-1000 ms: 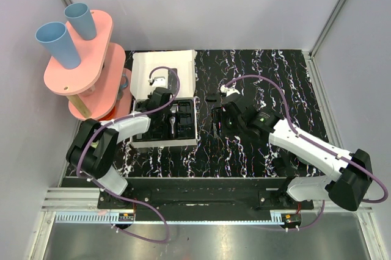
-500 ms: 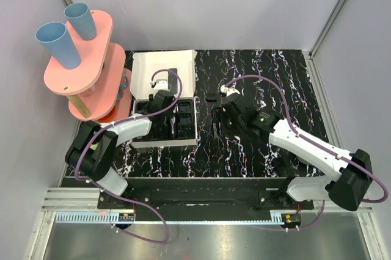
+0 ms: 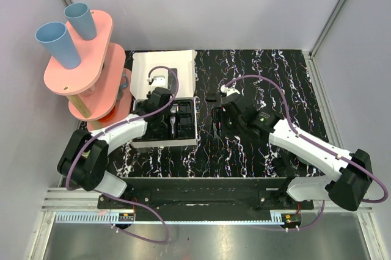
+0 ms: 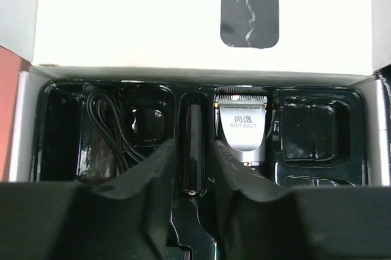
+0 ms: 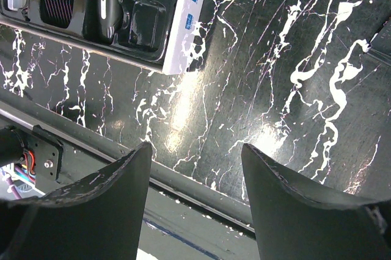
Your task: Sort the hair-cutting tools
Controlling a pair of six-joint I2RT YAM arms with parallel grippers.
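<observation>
1. Since a second before, the left arm's elbow [image 3: 79, 162] had swung down toward the near edge, while its wrist stayed over the white box [image 3: 164, 65].
2. The left tool [image 4: 193, 145] stood narrowly parted astride a slim black piece [image 4: 192, 116] in the centre slot of the tray [image 4: 61, 119]. A thin gap showed on each side, and the piece's near end was in view.
3. The clipper [image 4: 241, 127] lay in the slot just right of it, its handle cut off by a finger.
4. A cable [image 4: 105, 129] lay in a left compartment; the rightmost compartments were too dark to read.
5. The right tool [image 5: 195, 205] gaped wide over bare worktop [image 5: 293, 58], holding nothing. A comb attachment [image 5: 58, 0] sat in the tray.
</observation>
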